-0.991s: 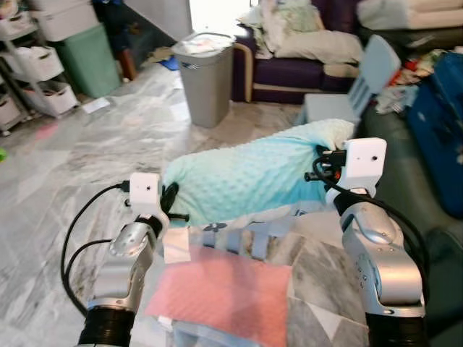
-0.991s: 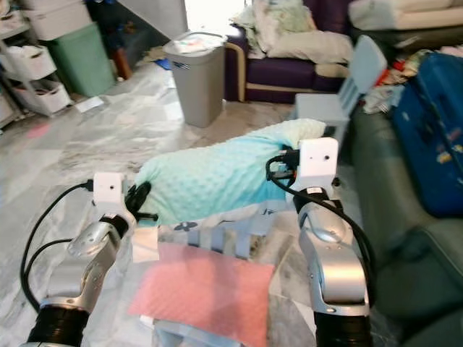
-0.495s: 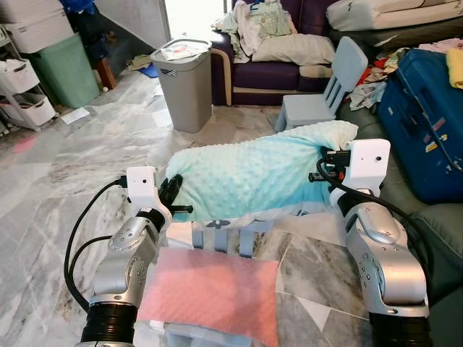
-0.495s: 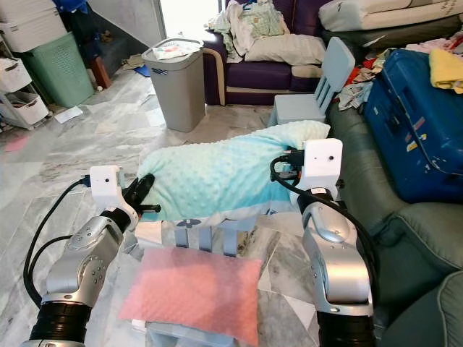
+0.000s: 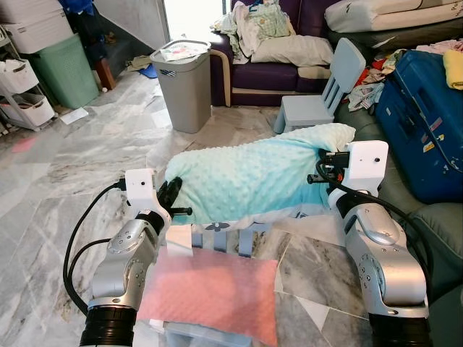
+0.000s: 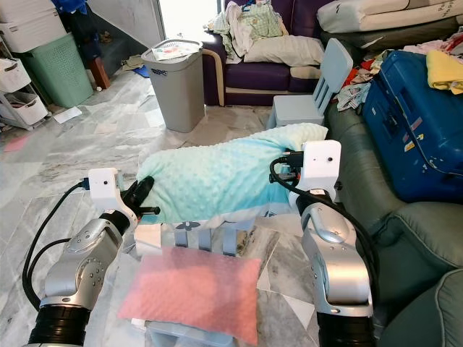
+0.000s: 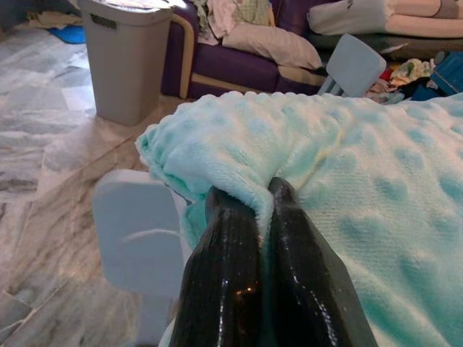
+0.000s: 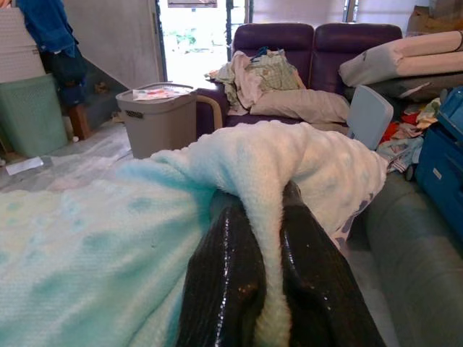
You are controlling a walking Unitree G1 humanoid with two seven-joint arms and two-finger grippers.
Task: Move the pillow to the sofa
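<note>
The mint pillow (image 5: 249, 177) is held aloft between both arms, the left gripper (image 7: 249, 210) closed on a fold at one end and the right gripper (image 8: 264, 206) pinched shut on a fold at the other — above the small chair bearing a pink cushion (image 5: 210, 289). Against the views of a second before, the whole scene has swung, so that the grey-green sofa (image 6: 405, 217) and blue suitcase (image 6: 412, 123) are now more fully seen on the right, while the grip is unchanged. This is judged a turn toward the sofa — carrying is under way, with placement not yet done.
</note>
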